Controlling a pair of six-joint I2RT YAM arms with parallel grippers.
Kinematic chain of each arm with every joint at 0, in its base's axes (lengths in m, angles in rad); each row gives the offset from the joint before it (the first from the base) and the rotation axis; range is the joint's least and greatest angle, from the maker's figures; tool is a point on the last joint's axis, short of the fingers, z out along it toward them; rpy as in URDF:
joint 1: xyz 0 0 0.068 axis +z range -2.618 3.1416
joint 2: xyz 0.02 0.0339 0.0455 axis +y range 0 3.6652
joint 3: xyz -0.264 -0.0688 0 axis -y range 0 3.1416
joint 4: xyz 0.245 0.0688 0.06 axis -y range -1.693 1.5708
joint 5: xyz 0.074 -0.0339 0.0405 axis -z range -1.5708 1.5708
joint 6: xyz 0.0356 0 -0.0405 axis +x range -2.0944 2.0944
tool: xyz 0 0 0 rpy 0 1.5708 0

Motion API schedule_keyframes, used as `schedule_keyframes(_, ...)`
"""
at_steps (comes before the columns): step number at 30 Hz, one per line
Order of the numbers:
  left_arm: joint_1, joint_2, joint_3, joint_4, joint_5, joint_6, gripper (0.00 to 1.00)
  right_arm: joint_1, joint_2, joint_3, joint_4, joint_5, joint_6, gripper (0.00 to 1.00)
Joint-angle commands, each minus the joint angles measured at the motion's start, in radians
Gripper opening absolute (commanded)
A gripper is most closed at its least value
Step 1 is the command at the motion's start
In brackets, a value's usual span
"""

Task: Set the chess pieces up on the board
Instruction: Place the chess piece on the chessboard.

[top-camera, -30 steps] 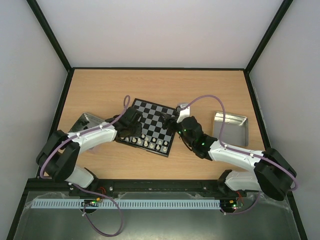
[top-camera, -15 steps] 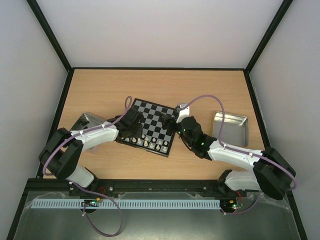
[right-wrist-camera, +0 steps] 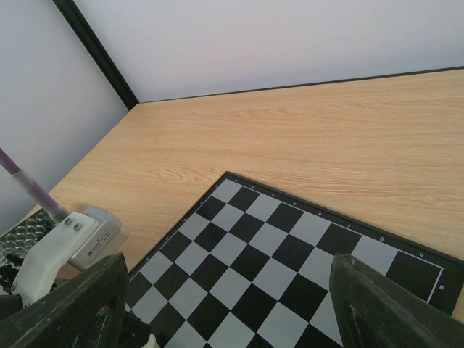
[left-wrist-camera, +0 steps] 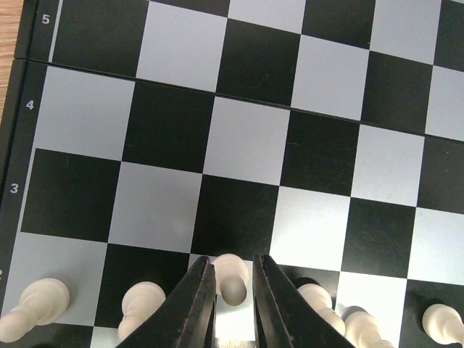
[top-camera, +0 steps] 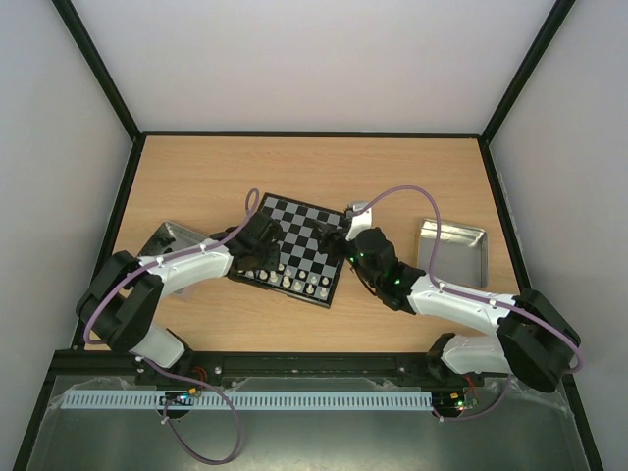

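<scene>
The board [top-camera: 312,224] lies mid-table, and its chequers fill the left wrist view [left-wrist-camera: 246,138]. Several cream-white chess pieces [top-camera: 297,283] stand in rows along its near edge. My left gripper [top-camera: 265,259] is at the board's near-left corner. In the left wrist view, my left gripper [left-wrist-camera: 233,270] has its narrow fingers slightly open around a white pawn [left-wrist-camera: 232,279]. The pawn stands on a pale second-rank square, in line with other white pawns [left-wrist-camera: 141,301]. My right gripper [top-camera: 335,242] hovers over the board's right edge, open wide and empty. Its fingers [right-wrist-camera: 72,304] frame bare squares [right-wrist-camera: 254,246].
A silver tray [top-camera: 179,236] sits left of the board, partly under my left arm, and shows in the right wrist view [right-wrist-camera: 22,235]. A second silver tray [top-camera: 453,251] sits at the right. Bare wooden table [top-camera: 314,167] lies behind the board, with walls around it.
My left arm shifted slightly at the board's near-left corner a second ago and has since held still. My right arm has not visibly moved.
</scene>
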Motion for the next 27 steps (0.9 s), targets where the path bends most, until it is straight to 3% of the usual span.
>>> schedule_keyframes(1,-0.005,-0.005,0.003,-0.018,-0.001,0.01,0.16,0.004,-0.005,0.026,-0.022,0.021,0.01,0.75)
schedule_keyframes(7,-0.005,-0.001,0.015,-0.037,-0.002,0.01,0.09,0.004,-0.012,0.026,-0.024,0.022,0.011,0.75)
schedule_keyframes(18,-0.007,-0.015,0.05,-0.144,0.031,0.008,0.06,0.004,-0.011,0.024,-0.02,0.018,0.014,0.75)
schedule_keyframes(23,-0.007,-0.002,0.058,-0.132,0.037,0.012,0.08,0.004,-0.007,0.024,-0.02,0.014,0.016,0.75)
schedule_keyframes(27,-0.008,0.005,0.063,-0.129,0.03,0.006,0.16,0.004,-0.011,0.023,-0.024,0.011,0.017,0.75)
